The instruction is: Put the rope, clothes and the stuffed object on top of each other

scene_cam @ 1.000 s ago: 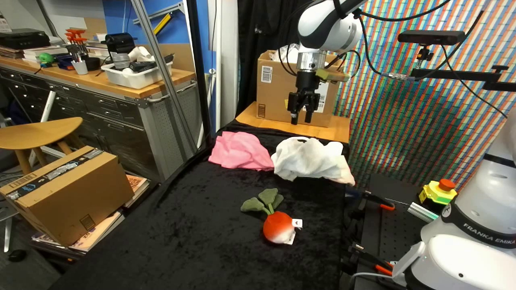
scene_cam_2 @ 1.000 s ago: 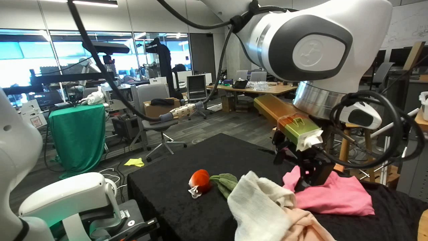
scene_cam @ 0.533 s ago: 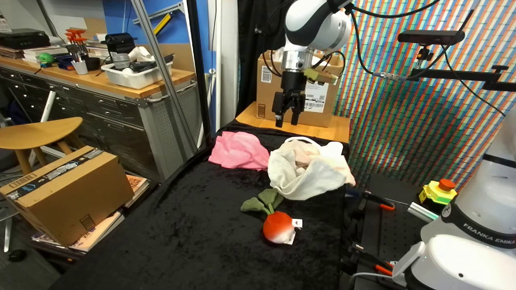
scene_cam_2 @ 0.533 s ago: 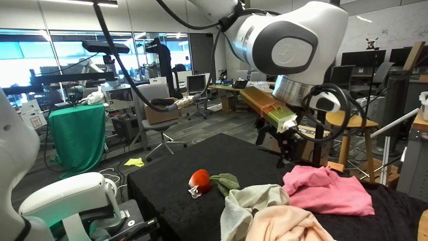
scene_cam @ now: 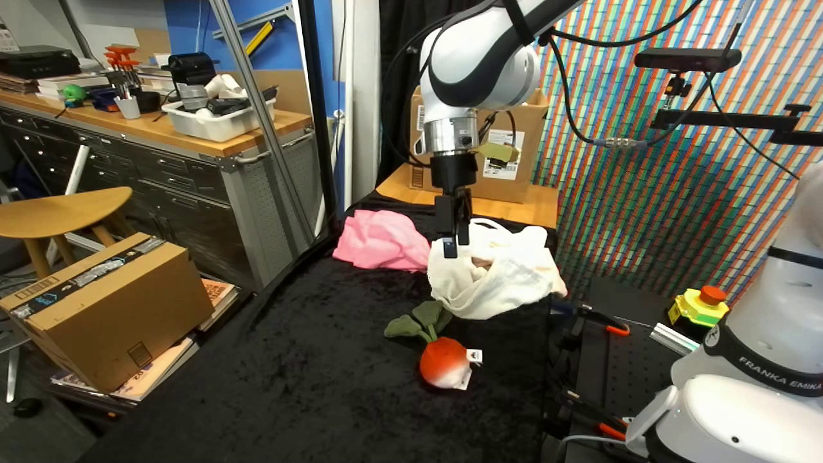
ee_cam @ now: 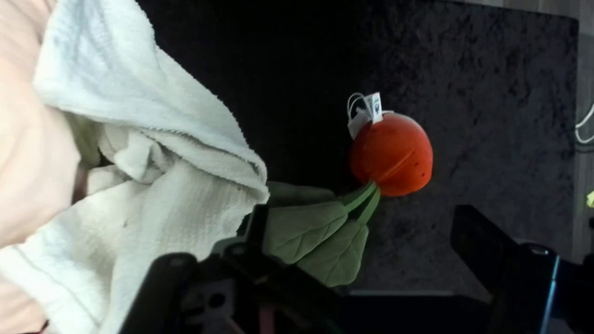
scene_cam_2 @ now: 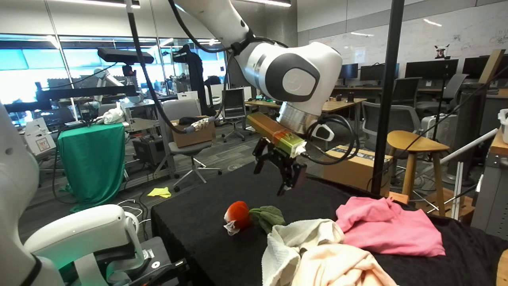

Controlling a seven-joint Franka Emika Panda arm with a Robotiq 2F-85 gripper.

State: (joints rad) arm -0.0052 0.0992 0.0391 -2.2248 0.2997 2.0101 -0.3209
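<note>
The black two-fingered pincer (scene_cam_2: 269,182) is hanging, spread and empty, near the crumpled cream-white cloth (ee_cam: 176,199), beside which the round red-orange plush fruit (ee_cam: 392,155) is lying, its long axis running toward that cloth, green-leaved end (ee_cam: 315,229) nearer the pincer.

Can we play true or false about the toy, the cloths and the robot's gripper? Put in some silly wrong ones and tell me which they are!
1. The toy lies on the black table cover. True.
2. The toy is blue all over. False: it is red-orange and white, with green leaves.
3. The pink cloth lies apart from the toy. True.
4. The white cloth touches the peach cloth. True.
5. The pink cloth is being squeezed. False: the gripper is open and holds nothing.
6. The toy sits on top of the white cloth. False: it lies beside that cloth.
</note>
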